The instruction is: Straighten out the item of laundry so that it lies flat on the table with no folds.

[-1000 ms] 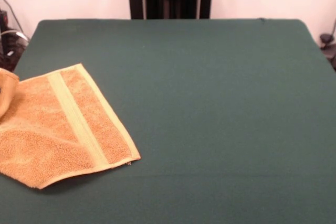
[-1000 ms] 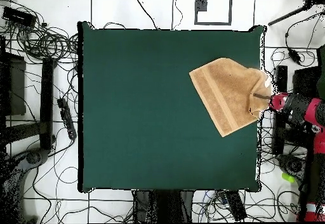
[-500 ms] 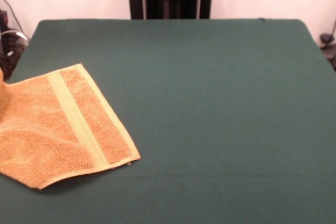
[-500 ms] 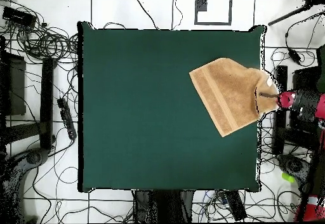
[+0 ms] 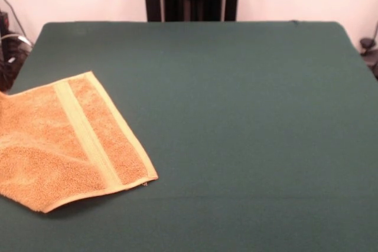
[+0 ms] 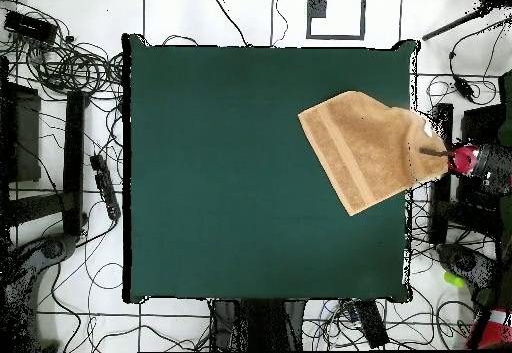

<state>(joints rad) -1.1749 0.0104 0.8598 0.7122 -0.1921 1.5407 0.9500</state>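
One orange-tan towel is lying near the edge of the green counter, its paler stripe and hem showing. In the overhead view one corner is reaching out past the counter's rim, where the hand is meeting it; whether the hand is clenched cannot be told.

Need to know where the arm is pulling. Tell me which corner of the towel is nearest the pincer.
The corner of the towel hanging past the table edge, opposite the striped end, right by the pincer.
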